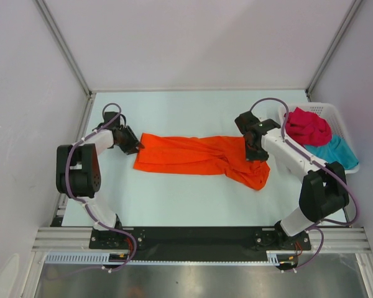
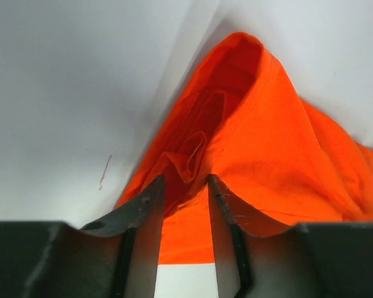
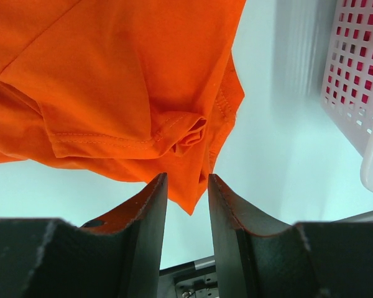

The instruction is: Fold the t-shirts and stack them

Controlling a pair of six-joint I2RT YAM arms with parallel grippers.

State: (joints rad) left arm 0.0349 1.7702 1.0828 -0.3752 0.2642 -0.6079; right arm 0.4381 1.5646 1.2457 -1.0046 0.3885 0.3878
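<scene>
1. The orange t-shirt (image 1: 193, 155) lay stretched sideways across the middle of the tabletop (image 1: 193, 112). It was crumpled into a long band, and its right end was bunched and drooped toward the lower right.
2. The left arm (image 1: 81, 167) reached in from the left of the frame, and the left jaws sat at the shirt's left end.
3. In the left wrist view, the left jaws stood a little apart. Orange cloth lay in the gap near their tips, with bare tabletop lower down. Whether they pinched the cloth could not be told.
4. The right arm (image 1: 298, 158) came in from the lower right, and the right jaws sat over the shirt's right end.
5. In the right wrist view, the right jaws were likewise parted, and a hemmed corner of the shirt pointed into the gap. A firm pinch could not be confirmed.
6. At the right edge of the top view, a white lattice basket (image 1: 355, 162) held the crimson t-shirt (image 1: 308, 127), with the teal t-shirt (image 1: 336, 152) below and to its right.
</scene>
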